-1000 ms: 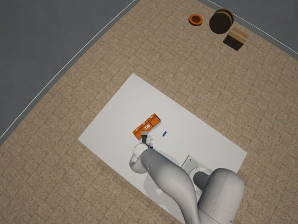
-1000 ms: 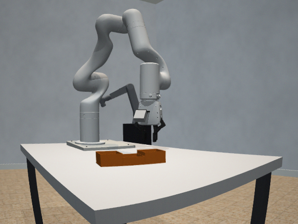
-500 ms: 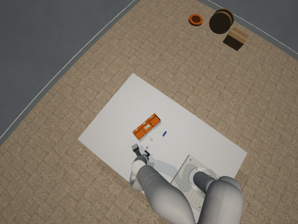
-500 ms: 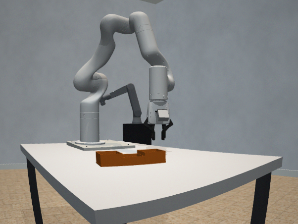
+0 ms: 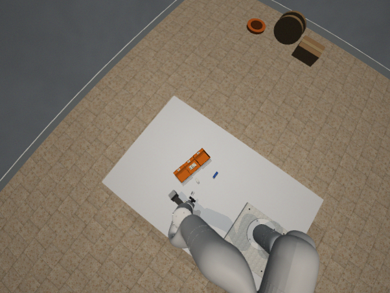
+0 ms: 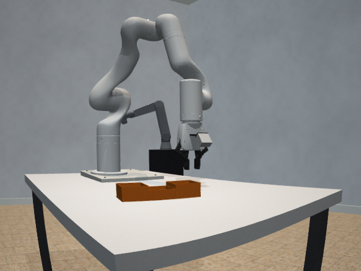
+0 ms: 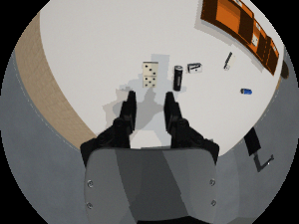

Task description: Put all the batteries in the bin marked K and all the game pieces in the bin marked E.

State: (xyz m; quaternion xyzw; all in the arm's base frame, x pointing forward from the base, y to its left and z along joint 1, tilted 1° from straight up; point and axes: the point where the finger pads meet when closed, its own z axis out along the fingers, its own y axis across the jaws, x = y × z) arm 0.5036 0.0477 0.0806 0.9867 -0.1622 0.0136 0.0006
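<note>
My gripper (image 7: 150,100) (image 6: 192,163) (image 5: 192,197) is open with nothing between its fingers, and hangs a little above the white table (image 5: 259,181) (image 6: 210,216). In the wrist view, a white domino (image 7: 149,74) lies just ahead of the fingertips and a black battery (image 7: 177,78) lies beside it on the right. A small white and black piece (image 7: 194,67), a thin dark stick (image 7: 227,60) and a small blue thing (image 7: 245,92) (image 5: 215,175) lie farther on. A row of three orange bins (image 5: 181,175) (image 6: 132,193) (image 7: 225,2) stands beyond; its middle bin holds a domino (image 5: 192,166). I cannot read the bin letters.
The arm's base plate (image 5: 240,227) (image 6: 93,174) is at one end of the table. The table edge runs close to the gripper's left in the wrist view. A black box (image 6: 165,160) stands behind the table. An orange bowl (image 5: 256,25), a barrel (image 5: 289,27) and a carton (image 5: 309,50) are far off on the floor.
</note>
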